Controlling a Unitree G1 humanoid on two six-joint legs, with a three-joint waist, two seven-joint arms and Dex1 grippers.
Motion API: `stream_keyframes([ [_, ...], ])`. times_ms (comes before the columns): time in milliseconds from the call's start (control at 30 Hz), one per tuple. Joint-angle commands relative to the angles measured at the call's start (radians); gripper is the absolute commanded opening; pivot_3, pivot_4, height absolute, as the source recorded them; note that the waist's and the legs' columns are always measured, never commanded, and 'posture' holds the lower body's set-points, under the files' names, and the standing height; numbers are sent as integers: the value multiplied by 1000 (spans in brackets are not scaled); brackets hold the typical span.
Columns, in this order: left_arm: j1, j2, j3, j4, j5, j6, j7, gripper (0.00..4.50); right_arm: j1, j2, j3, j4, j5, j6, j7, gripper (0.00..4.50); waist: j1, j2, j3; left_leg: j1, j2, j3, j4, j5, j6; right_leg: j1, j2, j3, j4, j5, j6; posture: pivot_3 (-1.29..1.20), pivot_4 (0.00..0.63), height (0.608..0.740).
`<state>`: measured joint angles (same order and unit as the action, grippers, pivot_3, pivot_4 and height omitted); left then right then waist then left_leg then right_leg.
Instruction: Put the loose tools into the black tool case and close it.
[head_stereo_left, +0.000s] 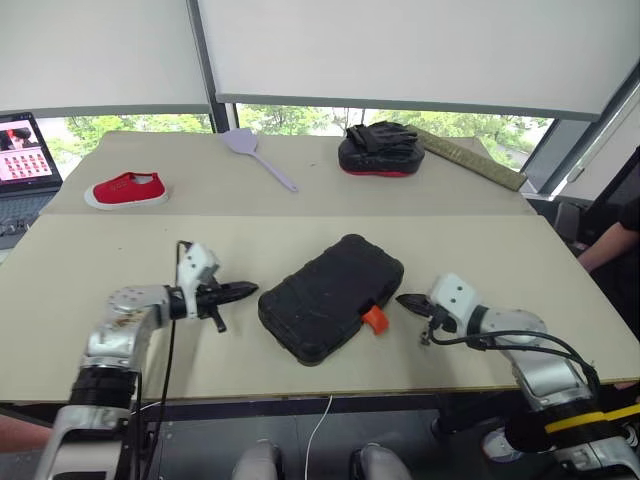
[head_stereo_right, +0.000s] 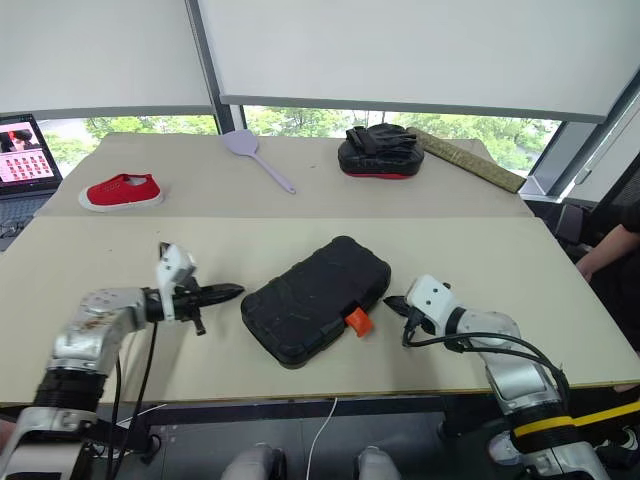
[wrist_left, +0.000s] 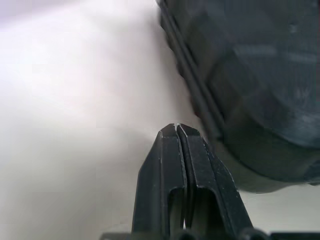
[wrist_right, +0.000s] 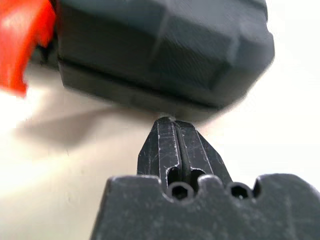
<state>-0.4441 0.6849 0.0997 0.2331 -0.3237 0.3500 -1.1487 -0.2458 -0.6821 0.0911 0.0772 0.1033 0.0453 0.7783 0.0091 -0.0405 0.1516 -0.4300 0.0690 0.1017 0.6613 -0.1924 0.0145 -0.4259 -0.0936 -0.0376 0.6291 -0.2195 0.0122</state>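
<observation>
While your black tool case (head_stereo_left: 331, 297) lay closed on the table (head_stereo_left: 120, 250), left gripper (head_stereo_left: 252, 290) just beside it, right gripper (head_stereo_left: 402, 299) near its orange latch (head_stereo_left: 374, 319), both pinched together, empty.

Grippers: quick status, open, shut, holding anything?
Left gripper: shut, empty, tip just short of the black tool case.
Right gripper: shut, empty, tip beside the case near its orange latch.

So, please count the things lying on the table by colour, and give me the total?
Black: 2, the closed tool case and the mitt
Red: 1, the shoe
Light purple: 1, the spatula
Olive-brown: 1, the long block
Total: 5
</observation>
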Motion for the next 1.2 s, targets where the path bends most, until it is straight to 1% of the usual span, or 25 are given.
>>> stream_keyframes([
  [33, -28, 26, -35, -146, -88, 90, -86, 91, 69, -31, -89, -80, 50, 24, 11, 0, 5, 0, 0, 0, 0, 0, 0, 0, 0, 0, 0, 0, 0, 0, 0, 0, 150, 740],
  [67, -42, 16, -55, -170, -92, 98, -92, 91, 93, -29, -107, -95, 65, 31, 11, 0, 7, 0, 0, 0, -1, 0, 0, 0, 0, 1, -1, -1, 0, 0, 1, 0, 150, 740],
  [133, -79, -42, -104, -196, -83, 104, -61, 91, 140, -16, -131, -129, 112, 1, 40, 0, 13, 0, 0, 0, -2, 0, 0, 0, 0, 2, -2, 0, -1, 0, 1, 0, 150, 740],
  [200, -115, -109, -168, -197, -54, 127, -14, 91, 174, 0, -151, -156, 142, -48, 54, 0, 15, 0, 0, 0, -2, 0, 0, 0, 0, 3, -2, 0, -1, -2, 5, 0, 150, 740],
  [267, -152, -193, -248, -151, 19, 137, 72, 91, 192, 26, -170, -213, 189, -39, 53, 0, 12, 0, 0, 0, -2, 0, 1, 0, 0, 3, -1, 1, -1, -3, 6, 0, 150, 740],
  [367, -169, -255, -335, -108, 96, 120, 122, 91, 202, 46, -171, -293, 245, -4, 65, 0, 0, 0, 0, 1, -2, -1, 1, 0, 0, 3, 1, 3, 0, -3, 7, 0, 150, 740],
  [500, -151, -275, -417, -79, 159, 96, 135, 91, 207, 45, -132, -333, 237, 6, 85, 0, -3, 2, -2, 6, -2, -1, -1, 0, 0, 5, 3, 5, 1, -3, 5, 0, 150, 740],
  [567, -134, -286, -445, -54, 183, 71, 140, 91, 197, 50, -82, -332, 201, 8, 93, 0, 0, 3, -3, 7, -2, -1, -1, 0, 0, 6, 2, 5, 1, -4, 6, 0, 150, 740],
  [667, -130, -306, -447, -36, 189, 64, 150, 91, 179, 72, -8, -290, 133, -1, 85, 0, 2, 6, -11, 8, -2, -1, -1, 0, 0, 7, 1, 5, 0, -5, 5, 0, 150, 740],
  [800, -136, -308, -442, -33, 192, 62, 144, 91, 155, 112, 37, -233, 83, -18, 64, 0, 6, 9, -14, 8, -3, -1, -1, 0, 0, 7, 1, 6, 0, -7, 4, 0, 150, 740],
  [933, -139, -300, -437, -30, 193, 62, 135, 91, 128, 157, 47, -192, 67, -21, 37, 0, 5, 10, -15, 8, -3, -1, -1, 0, 0, 7, 1, 6, 0, -7, 4, 0, 150, 740],
  [1100, -133, -294, -433, -32, 194, 65, 131, 91, 110, 172, 55, -139, 32, -14, 25, 0, 3, 11, -16, 8, -3, -1, -1, 0, 0, 6, 2, 7, 0, -7, 4, 0, 150, 740],
  [1200, -135, -298, -434, -29, 194, 67, 131, 91, 94, 189, 49, -122, 36, -23, 21, 0, 3, 11, -16, 8, -3, -1, -1, 0, 0, 6, 2, 6, 0, -7, 4, 0, 150, 740],
])
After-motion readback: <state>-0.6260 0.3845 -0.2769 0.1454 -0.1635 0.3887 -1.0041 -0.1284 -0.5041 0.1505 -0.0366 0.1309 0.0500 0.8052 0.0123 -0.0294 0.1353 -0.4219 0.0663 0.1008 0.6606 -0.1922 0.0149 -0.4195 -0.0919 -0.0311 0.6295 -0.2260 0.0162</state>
